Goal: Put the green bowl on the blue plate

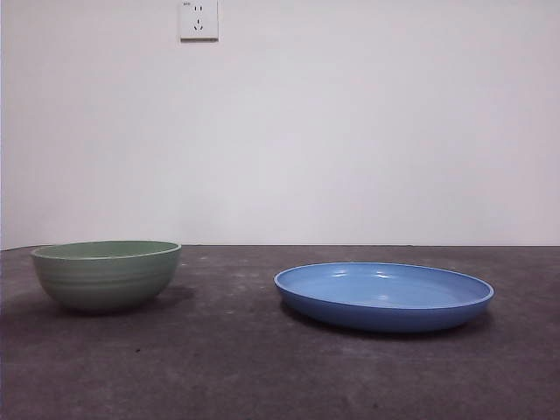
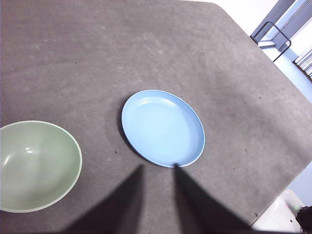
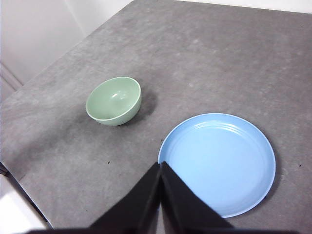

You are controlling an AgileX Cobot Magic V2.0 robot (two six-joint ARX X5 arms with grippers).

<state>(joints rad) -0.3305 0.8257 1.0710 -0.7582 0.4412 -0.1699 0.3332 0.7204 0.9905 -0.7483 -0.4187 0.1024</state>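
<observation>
The green bowl [image 1: 107,275] stands upright and empty on the grey table, left of the blue plate [image 1: 383,295]; a bare gap separates them. Both arms hang high above the table and are out of the front view. My left gripper [image 2: 158,166] is open, its jaws spread apart above the plate [image 2: 162,127], with the bowl [image 2: 35,165] off to one side. My right gripper [image 3: 160,165] is shut, jaws pressed together with nothing between them, over the plate's [image 3: 218,163] near rim; the bowl [image 3: 114,100] lies farther off.
A white wall with a power socket [image 1: 199,19] rises behind the table. The table's edge [image 3: 29,195] drops off beyond the bowl in the right wrist view. A metal frame [image 2: 273,35] stands past the table's far corner.
</observation>
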